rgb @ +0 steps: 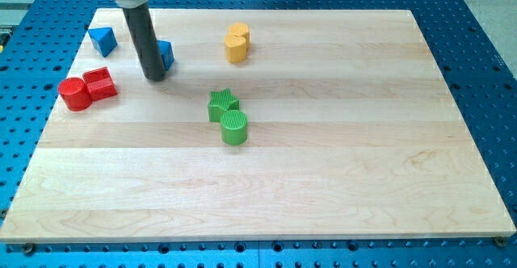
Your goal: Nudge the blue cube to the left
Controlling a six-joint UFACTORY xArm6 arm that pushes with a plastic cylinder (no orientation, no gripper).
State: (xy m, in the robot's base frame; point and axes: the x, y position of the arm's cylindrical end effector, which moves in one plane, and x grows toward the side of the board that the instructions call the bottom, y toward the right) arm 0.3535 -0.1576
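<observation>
The blue cube (166,54) sits near the view's top left on the wooden board (323,179), partly hidden behind the dark rod. My tip (155,77) rests on the board just left of and slightly below the cube, touching or almost touching it. A second blue block, a wedge-like shape (102,39), lies further left near the board's top left corner.
A red cube (100,83) and a red cylinder (75,94) sit together at the left edge. A yellow heart-like block (237,43) is at top centre. A green star (223,103) and a green cylinder (234,127) touch near the middle.
</observation>
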